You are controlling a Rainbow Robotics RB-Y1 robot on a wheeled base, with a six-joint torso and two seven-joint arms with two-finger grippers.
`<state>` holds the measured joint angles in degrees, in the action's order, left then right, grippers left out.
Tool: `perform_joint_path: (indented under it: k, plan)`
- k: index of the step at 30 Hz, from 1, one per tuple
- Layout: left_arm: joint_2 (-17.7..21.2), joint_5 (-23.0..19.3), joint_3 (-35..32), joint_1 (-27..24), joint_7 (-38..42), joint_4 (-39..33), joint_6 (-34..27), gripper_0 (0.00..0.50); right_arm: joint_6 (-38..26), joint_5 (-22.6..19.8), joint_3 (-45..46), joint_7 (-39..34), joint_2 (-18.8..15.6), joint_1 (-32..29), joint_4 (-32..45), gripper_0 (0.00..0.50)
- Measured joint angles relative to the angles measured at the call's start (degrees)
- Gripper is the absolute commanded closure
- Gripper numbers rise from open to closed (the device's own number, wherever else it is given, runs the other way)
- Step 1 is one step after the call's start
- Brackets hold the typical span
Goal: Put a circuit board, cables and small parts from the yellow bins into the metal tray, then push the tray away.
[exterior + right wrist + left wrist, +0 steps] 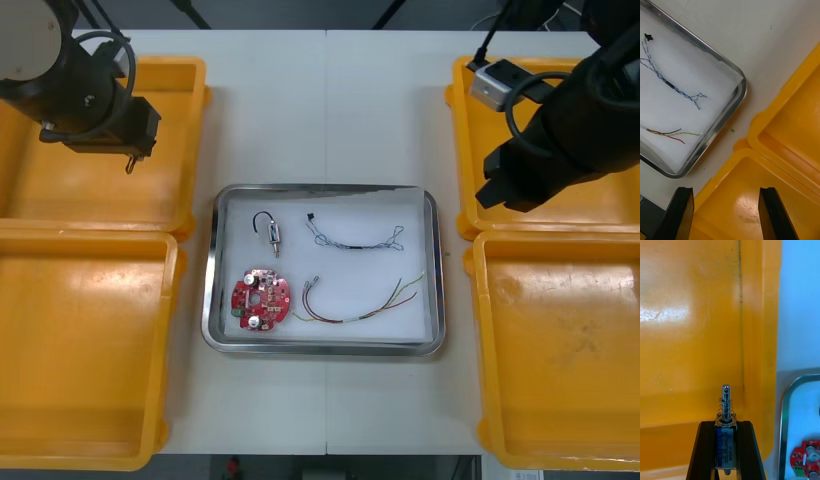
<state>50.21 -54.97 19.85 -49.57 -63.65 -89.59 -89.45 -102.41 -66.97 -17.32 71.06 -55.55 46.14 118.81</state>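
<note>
Biggest thing first: the light table [330, 100], with two yellow bins [90, 190] down each side, all four looking bare inside as far as I can see. Between them sits the metal tray [209, 290], white inside and square to the table. The right gripper [726, 195] hangs over the right-hand bins about where the two meet, not far from the tray's corner, fingers spread wide with nothing between them. The left gripper [726, 425] is above the far left bin, on its tray-facing side, clamped on a small metal part [726, 405] whose spring and pin end pokes out past the fingertips. In the tray, the round red circuit board [260, 298] lies in the near left area. The red and yellow cable [360, 300] is stretched out beside it, and the blue and white cable [355, 238] is further back. A second small metal part [268, 228] with a dark lead lies at the far left, apart from the rest.
</note>
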Motion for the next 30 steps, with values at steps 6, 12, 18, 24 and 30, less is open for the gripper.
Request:
perform_joint_path:
  k: [6, 12, 18, 24, 30]
  plan:
    - [-0.1, -0.6, -0.1, 0.0, 2.5, -5.8, -2.9, 0.500, -0.7, 0.0, 7.7, -3.9, -2.5, -7.3, 1.6, 0.000]
    - [-2.3, 1.2, -0.1, 0.0, 19.4, -10.3, -5.9, 0.500, -0.9, 0.1, 13.6, -4.8, -3.8, -13.5, 1.6, 0.000]
    - [-7.2, 3.8, -0.1, 0.0, 31.3, -12.5, -8.3, 0.500, -0.9, 0.8, 19.0, -4.8, -4.5, -19.3, 1.6, 0.000]
    - [-12.4, 9.0, 0.4, 0.0, 30.4, -13.7, -9.0, 0.500, -0.3, 2.9, 23.7, -4.8, -4.7, -25.6, 1.6, 0.000]
    - [-16.4, 14.7, 4.7, 0.0, 31.0, -14.5, -9.0, 0.500, 1.4, 4.9, 26.9, -5.0, -4.7, -31.1, 1.7, 0.000]
